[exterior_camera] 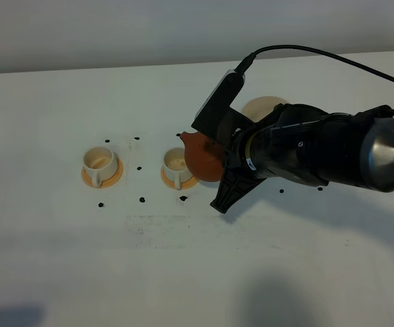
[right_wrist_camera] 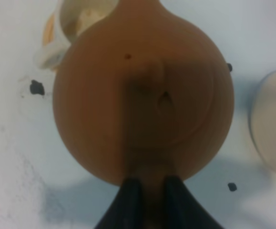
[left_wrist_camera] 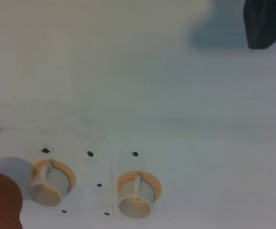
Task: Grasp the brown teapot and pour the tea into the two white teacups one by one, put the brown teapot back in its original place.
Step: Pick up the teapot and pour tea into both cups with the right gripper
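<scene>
Now, right claw: clamped together on the handle of the brown teapot.
Teapot: off the pale coaster, which lies just behind it; spout toward the nearer teacup.
Nearer teacup: just beside the teapot, on an orange saucer.
Farther teacup: well apart from the teapot.
Left claw: apart or together cannot be told.
Surface: white, dotted black near the teapot.

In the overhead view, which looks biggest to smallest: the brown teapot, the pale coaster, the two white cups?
1. Brown teapot, though held up nearer the camera.
2. Pale coaster, half hidden by the arm, so unsure.
3. Left cup and right cup: alike.
</scene>
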### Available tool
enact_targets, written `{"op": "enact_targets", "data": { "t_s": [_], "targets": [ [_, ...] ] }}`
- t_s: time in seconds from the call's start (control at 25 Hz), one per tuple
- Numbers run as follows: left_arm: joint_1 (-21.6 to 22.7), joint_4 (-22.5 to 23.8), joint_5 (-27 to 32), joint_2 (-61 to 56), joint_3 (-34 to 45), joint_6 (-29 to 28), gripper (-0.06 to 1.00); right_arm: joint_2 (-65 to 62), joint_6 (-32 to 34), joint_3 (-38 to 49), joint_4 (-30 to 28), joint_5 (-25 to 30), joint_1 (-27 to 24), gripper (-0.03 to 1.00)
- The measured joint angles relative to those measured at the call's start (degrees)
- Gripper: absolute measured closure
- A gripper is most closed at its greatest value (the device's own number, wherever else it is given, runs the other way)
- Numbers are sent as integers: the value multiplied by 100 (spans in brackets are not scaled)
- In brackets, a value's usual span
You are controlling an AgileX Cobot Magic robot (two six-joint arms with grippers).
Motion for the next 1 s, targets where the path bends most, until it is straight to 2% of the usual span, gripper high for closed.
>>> {"op": "enact_targets", "data": {
  "t_s": [0.28,1.0],
  "targets": [
    [0,0,0,0,0,0,62,64,56,0,-407,178,31,87],
    [0,0,0,0,0,0,62,64,57,6,-1163,184,146,87]
  ]
}}
